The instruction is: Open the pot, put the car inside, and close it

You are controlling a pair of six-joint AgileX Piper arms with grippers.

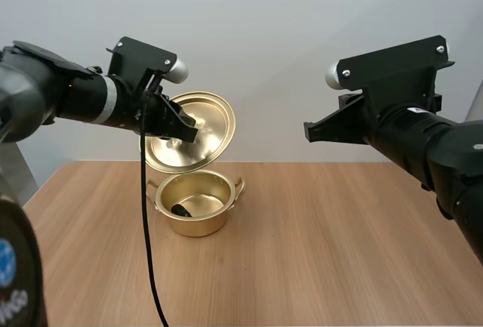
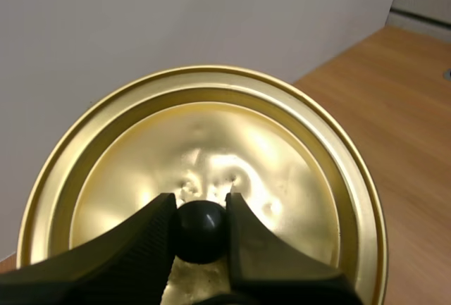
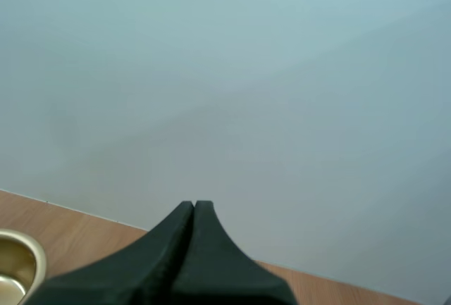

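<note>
A light wooden table (image 1: 339, 229) spreads beneath both of my raised grippers. On it, just below my left gripper (image 1: 187, 129), stands an open golden pot (image 1: 198, 225) with two small side handles. My left gripper holds the golden lid (image 1: 207, 119) in the air above the pot, tilted steeply, with its lower edge close over the pot's back rim; I cannot tell whether the two touch. In the left wrist view the gripper's black fingers (image 2: 141, 249) are clamped on either side of the lid's round black knob (image 2: 201, 231). My right gripper (image 3: 194, 210) hovers high over the table, well apart to the right of the pot, its fingers pressed together as one dark wedge with nothing between them. The car (image 1: 181, 209) is a small dark shape lying on the pot's floor, beneath the left gripper.
</note>
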